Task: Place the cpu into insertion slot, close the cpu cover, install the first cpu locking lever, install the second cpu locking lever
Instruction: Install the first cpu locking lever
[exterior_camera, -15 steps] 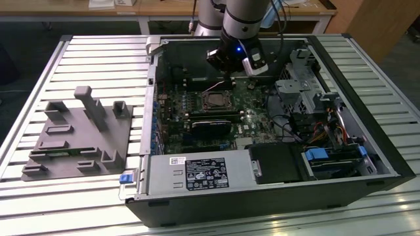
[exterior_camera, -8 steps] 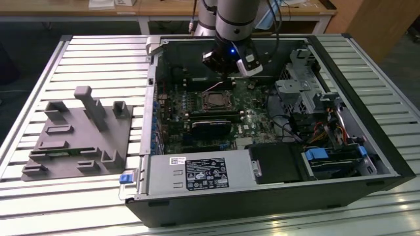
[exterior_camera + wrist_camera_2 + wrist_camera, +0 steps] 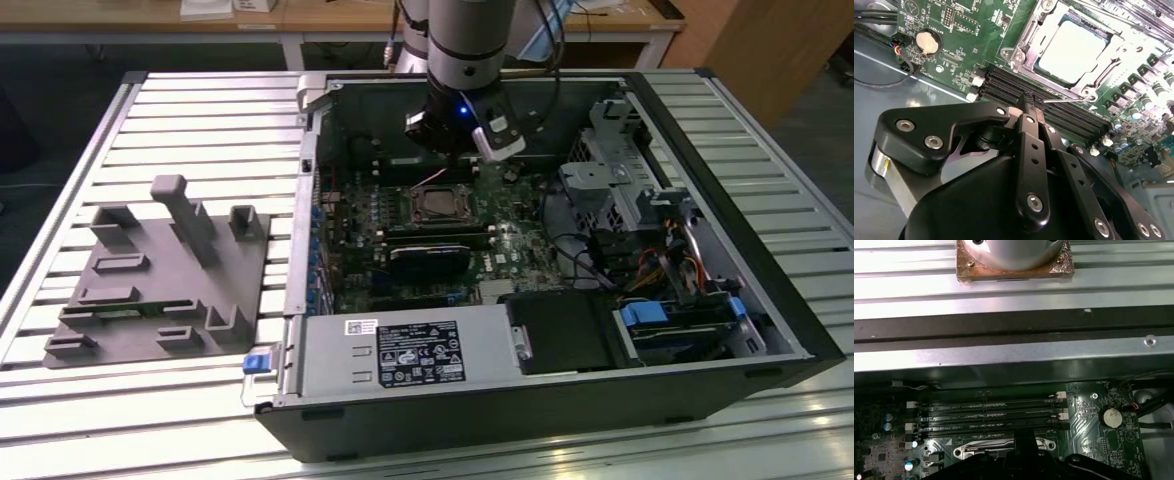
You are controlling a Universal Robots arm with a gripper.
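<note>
The cpu [image 3: 1071, 47] lies flat in the insertion slot [image 3: 438, 206] on the green board, its pale metal top showing through the window of the cpu cover [image 3: 1023, 46], which is folded down over it. A thin wire locking lever [image 3: 1066, 101] rises from the socket's corner, and its free end meets the tips of my gripper [image 3: 1032, 100]. The black fingers [image 3: 1026, 145] are pressed together on that end, above the long black memory slots [image 3: 1054, 107]. In the exterior view my gripper [image 3: 451, 158] hangs just behind the socket, inside the open computer case.
A black fan unit [image 3: 427, 262] sits in front of the socket, and a grey power supply box [image 3: 400, 355] stands at the case's front. Drive cages and cables [image 3: 641, 230] crowd the exterior view's right. A grey fixture plate [image 3: 154, 290] rests on the slatted table at the left.
</note>
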